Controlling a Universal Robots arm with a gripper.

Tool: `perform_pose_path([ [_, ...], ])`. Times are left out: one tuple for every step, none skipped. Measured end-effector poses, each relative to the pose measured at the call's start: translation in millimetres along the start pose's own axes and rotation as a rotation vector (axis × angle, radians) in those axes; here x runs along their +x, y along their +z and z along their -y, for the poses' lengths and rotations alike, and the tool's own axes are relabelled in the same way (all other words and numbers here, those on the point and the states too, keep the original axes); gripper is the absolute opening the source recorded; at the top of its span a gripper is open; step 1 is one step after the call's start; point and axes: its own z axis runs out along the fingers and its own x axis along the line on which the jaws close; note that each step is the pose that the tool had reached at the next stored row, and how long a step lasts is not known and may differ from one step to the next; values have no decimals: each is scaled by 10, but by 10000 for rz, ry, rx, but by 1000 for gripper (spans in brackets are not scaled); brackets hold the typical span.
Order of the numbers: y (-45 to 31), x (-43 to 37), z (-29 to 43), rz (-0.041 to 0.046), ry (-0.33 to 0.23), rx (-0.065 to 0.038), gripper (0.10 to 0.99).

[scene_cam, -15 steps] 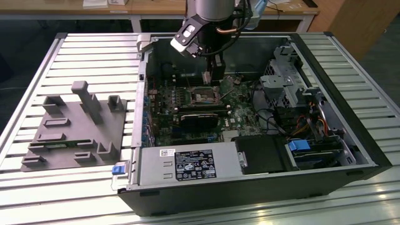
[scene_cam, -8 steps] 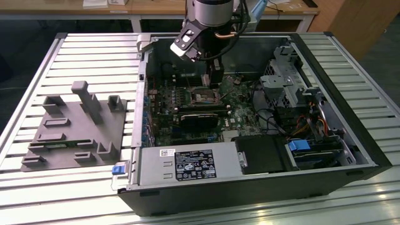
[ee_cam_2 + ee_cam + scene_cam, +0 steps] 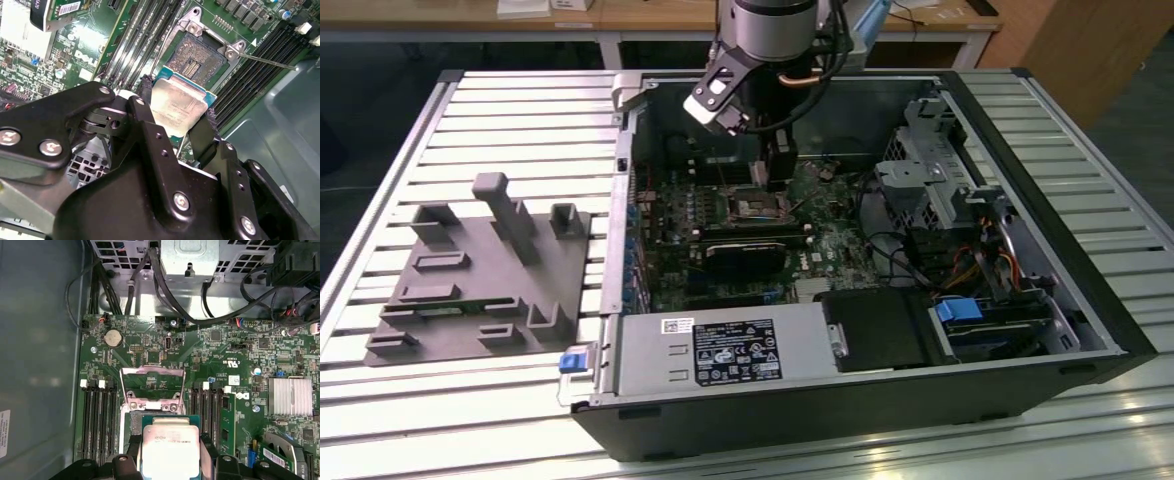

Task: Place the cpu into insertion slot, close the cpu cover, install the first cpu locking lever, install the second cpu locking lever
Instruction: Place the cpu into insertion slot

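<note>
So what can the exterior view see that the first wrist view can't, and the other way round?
Exterior view's extras: the whole black computer case on the slatted table, the grey holder block at that view's left, and the arm reaching down inside.
First wrist view's extras: the cpu up close, pinched by the gripper, the cpu cover flipped open, and a round coin battery.
Shared: the green circuit board and the insertion slot.
</note>
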Motion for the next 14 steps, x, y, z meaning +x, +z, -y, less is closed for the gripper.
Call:
perform_pose_path([
  [4, 0, 0, 0, 0, 0, 545],
  [8, 1, 1, 1, 0, 1, 545],
  [16, 1, 1, 0, 0, 0, 545],
  [27, 1, 2, 1, 0, 0, 545],
  [60, 5, 5, 0, 0, 0, 545],
  [77, 6, 7, 1, 0, 0, 545],
  [92, 7, 8, 0, 0, 0, 545],
  [105, 9, 9, 2, 0, 1, 545],
  [117, 13, 11, 2, 1, 0, 545],
  [130, 19, 12, 4, 1, 1, 545],
  [144, 24, 13, 2, 0, 0, 545],
  [156, 29, 14, 1, 0, 0, 545],
  [168, 32, 15, 1, 1, 0, 545],
  [182, 37, 17, 1, 0, 0, 545],
])
